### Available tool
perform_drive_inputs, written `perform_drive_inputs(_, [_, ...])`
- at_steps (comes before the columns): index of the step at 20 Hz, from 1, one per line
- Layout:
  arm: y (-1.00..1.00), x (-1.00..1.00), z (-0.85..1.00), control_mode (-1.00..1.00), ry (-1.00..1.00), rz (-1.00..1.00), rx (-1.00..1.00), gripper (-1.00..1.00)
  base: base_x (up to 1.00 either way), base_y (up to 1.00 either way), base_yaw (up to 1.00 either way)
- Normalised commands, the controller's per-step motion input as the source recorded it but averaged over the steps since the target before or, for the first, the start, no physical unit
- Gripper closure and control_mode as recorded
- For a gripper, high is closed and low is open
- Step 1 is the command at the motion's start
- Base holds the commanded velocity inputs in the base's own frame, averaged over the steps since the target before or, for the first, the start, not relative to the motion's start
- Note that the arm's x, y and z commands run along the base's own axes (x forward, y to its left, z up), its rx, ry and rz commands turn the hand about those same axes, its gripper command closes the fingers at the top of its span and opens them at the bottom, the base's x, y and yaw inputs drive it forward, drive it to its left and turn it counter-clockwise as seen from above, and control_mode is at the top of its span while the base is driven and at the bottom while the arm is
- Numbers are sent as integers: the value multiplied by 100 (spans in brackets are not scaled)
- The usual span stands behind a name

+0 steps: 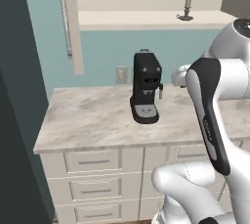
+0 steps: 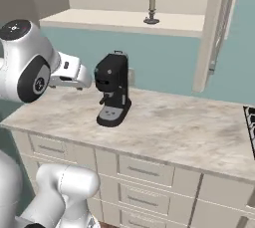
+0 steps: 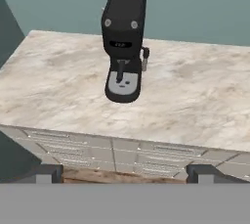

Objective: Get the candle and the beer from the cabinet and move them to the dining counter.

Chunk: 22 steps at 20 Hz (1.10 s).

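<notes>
beige taper candle (image 1: 187,6) stands on the open cabinet (image 1: 146,18) shelf, well above the tool (image 3: 125,173); keep its fingers wide, raise, close low on the holder.

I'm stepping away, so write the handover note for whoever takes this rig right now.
Gripper: open, holding nothing, aimed at the coffee machine on the marbled worktop.
Candle: upright on the shelf of the open cabinet, above and behind the worktop; untouched.
Beer: can't be made out on the visible stretch of shelf.
Done: cabinet doors stand open.
Left: reach up for the candle, find the beer, carry both to the dining counter.
</notes>
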Motion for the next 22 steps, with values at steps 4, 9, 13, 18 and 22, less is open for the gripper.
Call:
perform_drive_inputs(4, [0, 0, 0, 100, 0, 0, 0, -100, 13, 0, -45])
perform_drive_inputs(9, [0, 0, 0, 100, 0, 0, 0, -100, 1, -16, -19])
perform_drive_inputs(13, [0, 0, 0, 100, 0, 0, 0, -100, 1, -9, -13])
perform_drive_inputs(18, [0, 0, 0, 100, 0, 0, 0, -100, 1, -36, 4])
perform_drive_inputs(22, [0, 0, 0, 100, 0, 0, 0, -100, 0, -69, 15])
